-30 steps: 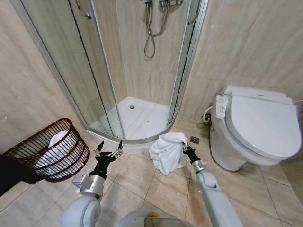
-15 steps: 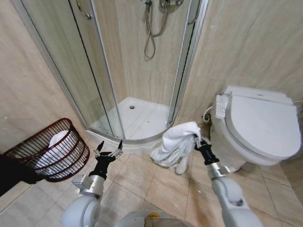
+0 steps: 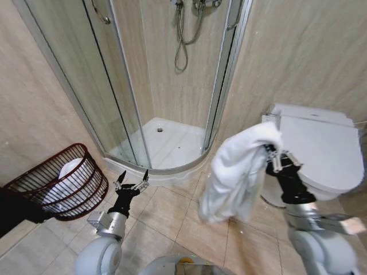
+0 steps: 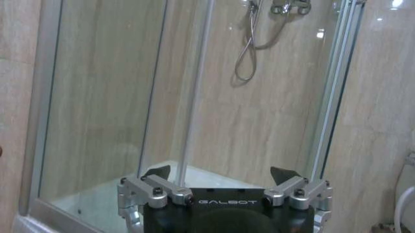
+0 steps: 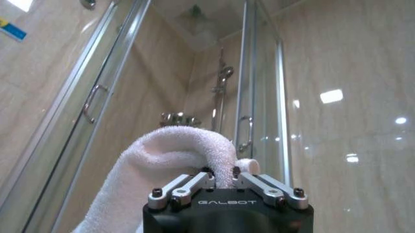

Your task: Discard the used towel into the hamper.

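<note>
1 white towel hangs pinched in the right gripper jaws; left gripper jaws spread.

white towel, dark reddish-brown hamper, white toilet, beige marbled wall tiles, black gripper

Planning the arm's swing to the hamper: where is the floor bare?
Bare tiles lie between the hamper and the toilet, before the shower. The left gripper hovers there, and the towel hangs from the right gripper.
</note>
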Available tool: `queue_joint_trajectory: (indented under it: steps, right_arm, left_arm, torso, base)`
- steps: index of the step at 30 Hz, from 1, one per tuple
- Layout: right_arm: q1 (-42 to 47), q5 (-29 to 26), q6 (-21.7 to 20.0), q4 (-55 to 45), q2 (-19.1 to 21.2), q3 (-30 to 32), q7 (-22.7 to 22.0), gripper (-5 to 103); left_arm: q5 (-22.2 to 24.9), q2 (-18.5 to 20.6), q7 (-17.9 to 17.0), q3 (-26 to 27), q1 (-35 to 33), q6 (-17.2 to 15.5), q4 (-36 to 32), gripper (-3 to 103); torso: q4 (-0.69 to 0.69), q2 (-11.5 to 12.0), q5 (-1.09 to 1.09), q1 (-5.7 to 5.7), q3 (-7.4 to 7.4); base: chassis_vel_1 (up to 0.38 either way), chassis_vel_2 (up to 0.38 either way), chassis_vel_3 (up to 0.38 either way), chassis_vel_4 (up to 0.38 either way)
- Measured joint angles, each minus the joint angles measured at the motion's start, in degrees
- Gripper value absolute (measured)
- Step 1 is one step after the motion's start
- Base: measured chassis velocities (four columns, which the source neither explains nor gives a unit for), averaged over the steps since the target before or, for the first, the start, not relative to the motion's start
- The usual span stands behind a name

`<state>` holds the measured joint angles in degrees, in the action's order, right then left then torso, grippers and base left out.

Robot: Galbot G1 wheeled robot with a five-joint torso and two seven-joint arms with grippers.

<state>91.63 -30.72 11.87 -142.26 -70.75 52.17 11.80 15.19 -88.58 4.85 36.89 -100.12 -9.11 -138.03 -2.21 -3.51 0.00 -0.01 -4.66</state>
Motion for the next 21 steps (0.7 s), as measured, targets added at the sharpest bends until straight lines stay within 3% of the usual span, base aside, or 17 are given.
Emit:
queue_joint_trajectory:
  steps: [9, 12, 21]
  right_arm:
    - [-1.03, -4.43, -0.27, -1.64, 0.08, 4.53, -3.88, 7]
    - [-2.41, -4.57, -0.19, -1.58, 0.24, 5.27, -7.22, 7]
    - [-4.05, -6.96, -0.75, -1.28, 1.88, 8.65, -9.13, 7]
  left_arm:
    - [0.00, 0.00, 0.00, 0.00, 0.00, 0.00, 0.00, 100]
    - [0.00, 0.00, 0.00, 0.00, 0.00, 0.00, 0.00, 100]
    - [0.00, 0.00, 0.00, 0.00, 0.00, 0.00, 0.00, 100]
  torso:
    - [0.00, 0.00, 0.01, 0.00, 0.00]
    - [0.00, -0.01, 0.01, 0.00, -0.01]
    - [0.00, -0.94, 0.01, 0.07, -0.74]
  base:
    - [0.000, 0.000, 0.000, 0.000]
    - [0.000, 0.000, 0.000, 0.000]
    - [0.000, 0.000, 0.000, 0.000]
